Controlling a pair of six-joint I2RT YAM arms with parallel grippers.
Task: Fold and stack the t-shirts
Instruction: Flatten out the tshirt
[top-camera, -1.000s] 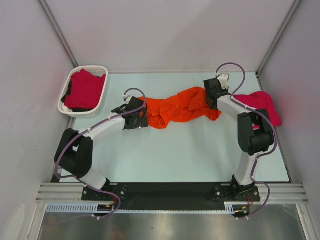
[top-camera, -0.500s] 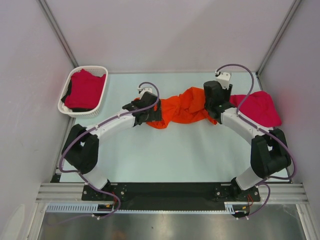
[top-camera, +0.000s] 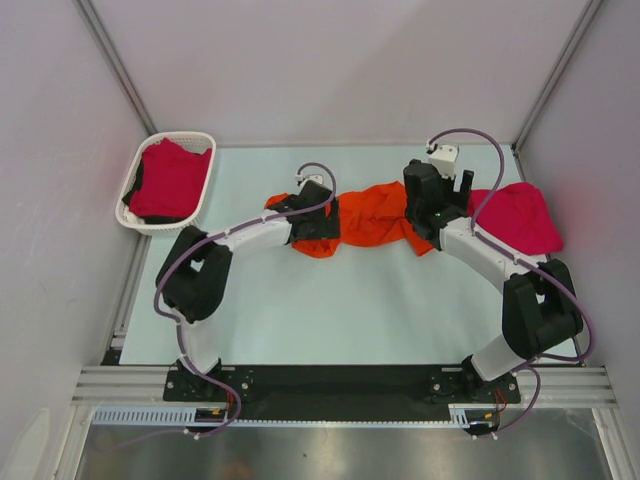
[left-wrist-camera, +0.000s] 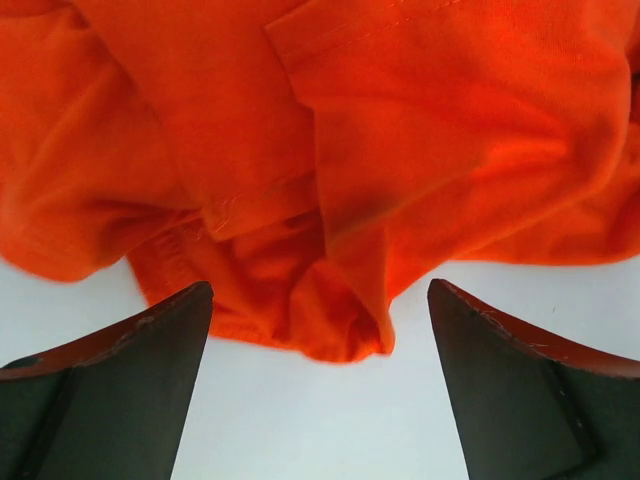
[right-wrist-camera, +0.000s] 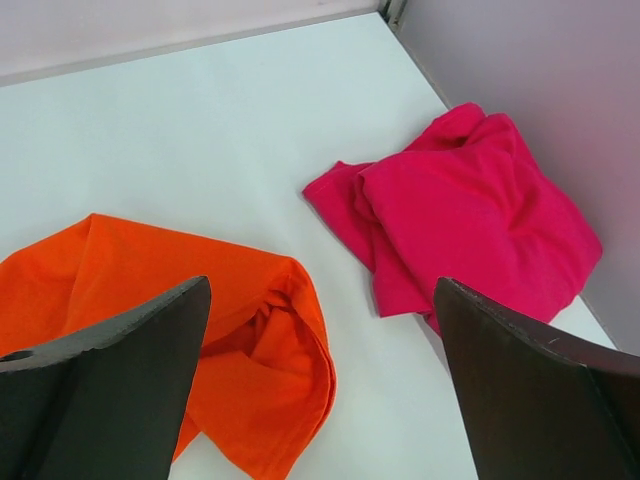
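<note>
Orange t-shirt (top-camera: 375, 215) lay bunched in a rumpled strip across the far middle of the tabletop (top-camera: 350, 300), unfolded. Left claw (left-wrist-camera: 318, 290) sat at the shirt's left end, fingers wide apart. In the left wrist view a hemmed fold of orange cloth lay between and beyond the fingertips, with bare tabletop on the near side. Nothing was clamped; whether the tips touched the cloth could not be told.

Right claw (right-wrist-camera: 320, 282) was at the shirt's right end, fingers also spread wide and gripping nothing. In its wrist view the orange cloth's rolled end lay below and to the left.

Pink t-shirt (top-camera: 520, 218) lay crumpled at the far right of the tabletop, close to the right wall. It was near the orange one but apart from it, with a strip of bare tabletop between them.

White lattice basket (top-camera: 140, 215) stood at the far left corner, well apart from the orange shirt. A crimson t-shirt (top-camera: 170, 180) lay heaped inside the basket.
</note>
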